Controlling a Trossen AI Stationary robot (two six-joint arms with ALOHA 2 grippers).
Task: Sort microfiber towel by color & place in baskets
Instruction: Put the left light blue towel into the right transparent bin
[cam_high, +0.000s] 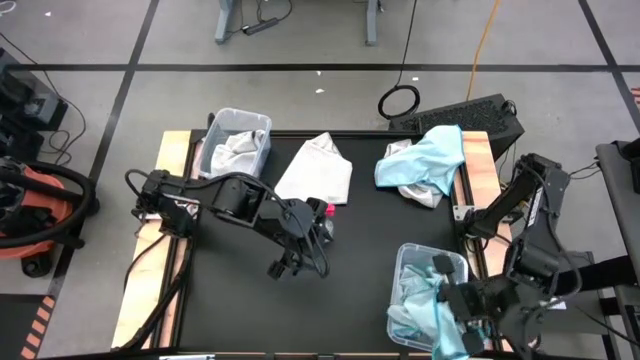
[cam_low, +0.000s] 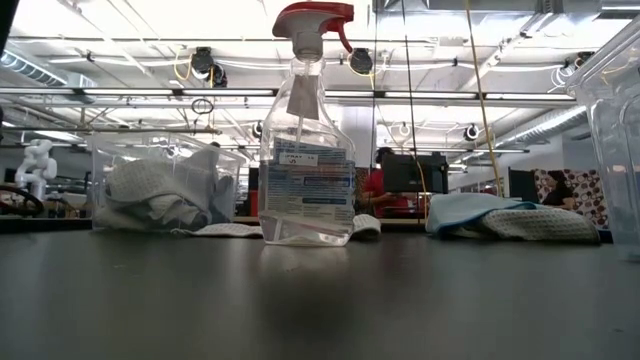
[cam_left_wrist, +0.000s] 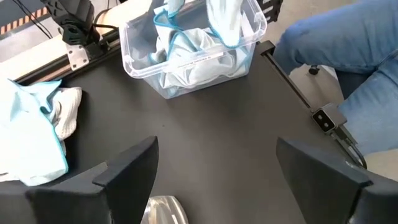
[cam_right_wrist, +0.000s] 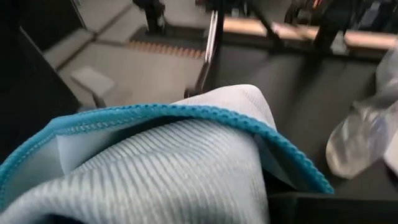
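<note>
Grey concrete floor, marked with dark tape lines, surrounded the black table (cam_high: 300, 290) I was working over. On it I saw two clear baskets. The far basket (cam_high: 212, 150), on the left arm's side, held a crumpled pale grey-white towel (cam_high: 238, 148). The near basket (cam_high: 402, 262), on the right arm's side, held light blue towels (cam_left_wrist: 186, 56) with darker blue stitched edges, bunched loosely.

My right gripper (cam_high: 452, 296) sat over that near basket, pinched tight on a light blue towel (cam_right_wrist: 168, 168); in its wrist view the ribbed weave and the teal hem filled about the lower half of the picture, and from above the cloth draped down past the basket's near edge.

My left gripper (cam_high: 284, 266) hung over bare table near the middle, its fingers (cam_left_wrist: 127, 171) spread wide with nothing between them. Just beside that arm stood a clear spray bottle (cam_low: 306, 150) with a red-and-white trigger head and a printed label, upright.

Two more lots of cloth lay loose at the far side of the table. A pale grey-white towel (cam_high: 318, 170) lay spread flat, just beside the far basket. Farther toward the right arm's side, a light blue towel (cam_high: 425, 160) was heaped over a pale one (cam_high: 428, 193), which showed at the heap's near edge.
</note>
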